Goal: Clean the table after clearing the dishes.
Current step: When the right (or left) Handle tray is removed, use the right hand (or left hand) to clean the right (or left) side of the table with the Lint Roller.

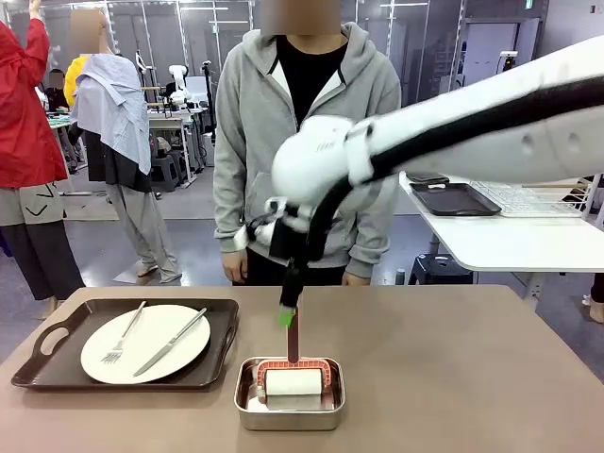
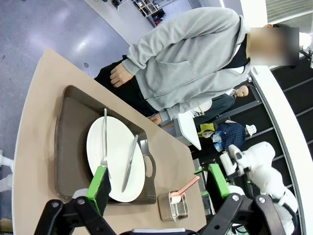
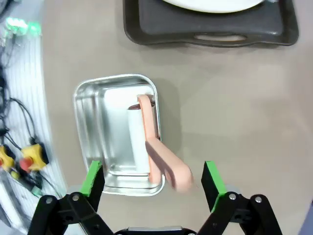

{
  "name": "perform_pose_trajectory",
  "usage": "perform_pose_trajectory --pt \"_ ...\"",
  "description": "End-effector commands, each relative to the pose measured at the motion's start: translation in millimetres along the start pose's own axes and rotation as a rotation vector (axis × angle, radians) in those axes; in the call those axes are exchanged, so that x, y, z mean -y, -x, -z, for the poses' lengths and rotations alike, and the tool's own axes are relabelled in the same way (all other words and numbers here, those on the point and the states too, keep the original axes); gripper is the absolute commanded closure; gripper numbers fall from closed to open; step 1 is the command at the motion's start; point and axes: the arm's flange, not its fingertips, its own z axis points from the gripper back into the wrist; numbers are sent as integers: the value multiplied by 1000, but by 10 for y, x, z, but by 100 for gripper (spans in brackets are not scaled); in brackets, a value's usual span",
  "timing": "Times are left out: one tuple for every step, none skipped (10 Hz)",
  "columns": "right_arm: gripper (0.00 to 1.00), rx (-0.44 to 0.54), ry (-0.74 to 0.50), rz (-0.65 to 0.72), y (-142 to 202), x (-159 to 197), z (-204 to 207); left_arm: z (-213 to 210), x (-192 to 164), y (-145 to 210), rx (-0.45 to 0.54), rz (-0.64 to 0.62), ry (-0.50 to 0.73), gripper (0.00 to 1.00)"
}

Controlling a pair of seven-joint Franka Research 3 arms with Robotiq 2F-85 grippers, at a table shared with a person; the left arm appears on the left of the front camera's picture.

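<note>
**Dishes not all cleared, cleaning not begun: your right hand (image 3: 152, 178) hangs open over the lint roller (image 1: 293, 382).**

One dark tray (image 1: 38, 363) holding a white plate (image 1: 146, 365), fork (image 1: 124, 335) and knife (image 1: 172, 342) sits at the far left of the surface (image 1: 453, 377), so clearing looks unfinished. The roller lies in the steel pan (image 1: 247, 415) at near centre, its pink handle (image 1: 293, 338) rising between the right hand's spread fingers (contact is hard to judge). Your left hand (image 2: 159, 182) is open and empty, away from the tray. By my reading, gripping the roller, removing the tray and rolling the surface all remain.
</note>
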Motion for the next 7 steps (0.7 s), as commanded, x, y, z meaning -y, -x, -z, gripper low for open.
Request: perform_pose_trajectory --pt "0 305 -86 344 552 185 -453 -26 2 -37 10 2 19 0" --pt "0 396 -90 497 909 303 -580 -26 2 -37 10 2 19 0" --pt "0 495 -185 615 1292 356 -701 -26 2 -37 10 2 19 0" --pt "0 604 -266 720 1733 369 -837 -26 2 -37 10 2 19 0" --pt "0 730 -391 769 2273 341 -980 -26 2 -37 10 2 19 0" --pt "0 842 -449 840 2777 314 -1081 -26 2 -37 10 2 19 0" --pt "0 985 -504 891 3287 285 -1168 -26 2 -37 10 2 19 0"
